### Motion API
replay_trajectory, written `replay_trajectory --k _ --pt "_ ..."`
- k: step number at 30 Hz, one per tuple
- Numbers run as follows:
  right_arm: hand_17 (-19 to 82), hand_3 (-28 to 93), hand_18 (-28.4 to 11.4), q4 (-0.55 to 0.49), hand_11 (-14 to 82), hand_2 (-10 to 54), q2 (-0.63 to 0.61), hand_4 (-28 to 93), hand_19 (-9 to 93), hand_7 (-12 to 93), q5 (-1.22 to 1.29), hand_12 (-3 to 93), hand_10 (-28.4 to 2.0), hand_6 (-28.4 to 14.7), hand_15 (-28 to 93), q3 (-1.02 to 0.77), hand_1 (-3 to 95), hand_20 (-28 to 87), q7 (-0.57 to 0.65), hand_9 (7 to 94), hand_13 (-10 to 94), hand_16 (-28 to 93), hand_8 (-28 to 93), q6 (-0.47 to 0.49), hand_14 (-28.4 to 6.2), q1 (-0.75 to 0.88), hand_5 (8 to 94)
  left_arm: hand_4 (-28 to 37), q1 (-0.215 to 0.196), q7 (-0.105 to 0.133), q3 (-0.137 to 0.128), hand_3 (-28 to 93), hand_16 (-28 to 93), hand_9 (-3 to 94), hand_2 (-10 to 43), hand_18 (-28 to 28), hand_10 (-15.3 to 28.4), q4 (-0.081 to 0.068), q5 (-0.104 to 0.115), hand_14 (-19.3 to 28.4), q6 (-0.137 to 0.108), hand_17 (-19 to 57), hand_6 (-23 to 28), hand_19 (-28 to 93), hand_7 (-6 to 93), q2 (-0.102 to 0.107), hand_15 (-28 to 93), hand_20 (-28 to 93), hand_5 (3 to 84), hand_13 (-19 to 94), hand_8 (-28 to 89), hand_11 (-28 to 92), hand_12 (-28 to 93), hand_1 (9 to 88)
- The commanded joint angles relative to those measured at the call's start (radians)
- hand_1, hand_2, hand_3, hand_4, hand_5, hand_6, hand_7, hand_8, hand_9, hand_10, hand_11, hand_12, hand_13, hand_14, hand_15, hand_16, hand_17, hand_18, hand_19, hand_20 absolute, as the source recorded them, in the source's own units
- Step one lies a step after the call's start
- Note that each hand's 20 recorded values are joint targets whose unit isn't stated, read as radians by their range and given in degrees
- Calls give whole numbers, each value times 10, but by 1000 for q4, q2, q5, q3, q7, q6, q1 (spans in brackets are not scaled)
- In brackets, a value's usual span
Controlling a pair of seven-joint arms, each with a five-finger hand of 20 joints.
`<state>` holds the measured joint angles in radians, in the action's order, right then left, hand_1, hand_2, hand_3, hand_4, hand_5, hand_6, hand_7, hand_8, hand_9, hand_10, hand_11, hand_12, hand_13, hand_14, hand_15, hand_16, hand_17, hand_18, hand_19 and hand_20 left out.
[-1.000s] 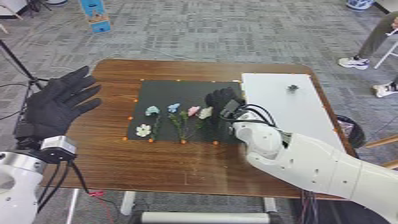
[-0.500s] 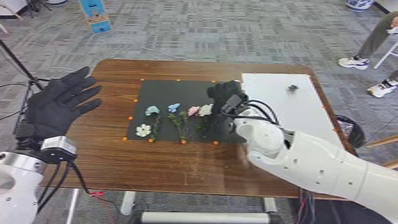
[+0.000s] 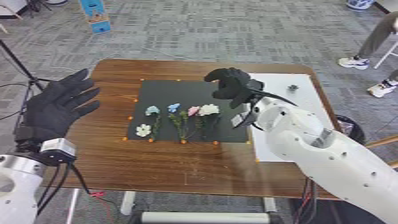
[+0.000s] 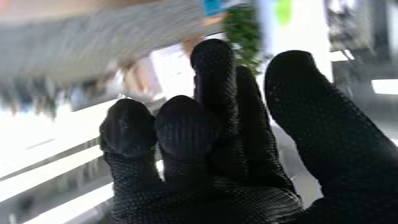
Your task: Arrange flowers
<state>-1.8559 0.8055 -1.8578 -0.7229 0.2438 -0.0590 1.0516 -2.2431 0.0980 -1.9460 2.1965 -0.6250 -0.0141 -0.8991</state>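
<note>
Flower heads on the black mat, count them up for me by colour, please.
Blue: 2, the far row's leftmost bloom and the bloom beside it
Pink: 1, the pink bloom
White: 2, the far row's rightmost bloom and the nearest bloom
Total: 5

Looks like matt, textured black cloth on the right robot hand (image 3: 233, 86) and left robot hand (image 3: 59, 107). Appears wooden, with a soft sheen, on the surface (image 3: 187, 172) between. Looks smooth and matt on the black mat (image 3: 182, 90) left of the right robot hand.
</note>
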Motion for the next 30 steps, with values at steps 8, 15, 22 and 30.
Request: replay_trajectory --k 8,15,22,30 --pt "554 918 -218 56 590 221 48 -67 932 123 463 345 -128 -4 839 -211 228 748 3 768 809 361 -100 347 -70 166 468 -283 -56 37 -77 646 26 249 -61 246 115 8 14 145 -69 -117 29 419 157 -24 160 64 299 194 -81 127 150 180" --pt "577 918 -215 12 609 272 12 -40 932 133 409 314 -122 -1 840 -191 203 760 -10 813 830 363 -107 354 -67 168 476 -283 -57 56 -68 627 46 236 -60 236 113 10 20 141 -71 -122 31 412 148 -19 128 59 293 183 -76 108 156 188" --pt "577 919 -216 -22 607 278 -30 -39 932 135 306 315 -123 2 838 -155 196 763 -18 814 831 369 -111 366 -67 133 489 -283 -72 67 -74 640 54 237 -53 227 110 16 20 136 -77 -120 29 410 151 -21 138 67 294 187 -77 112 164 186" --pt "570 916 -220 -32 608 265 -70 -43 932 136 67 316 -123 0 841 -36 188 767 -42 813 825 373 -113 350 -69 41 506 -283 -75 63 -73 645 53 238 -49 226 110 18 20 135 -67 -119 28 410 155 -18 148 74 294 189 -79 117 165 185"
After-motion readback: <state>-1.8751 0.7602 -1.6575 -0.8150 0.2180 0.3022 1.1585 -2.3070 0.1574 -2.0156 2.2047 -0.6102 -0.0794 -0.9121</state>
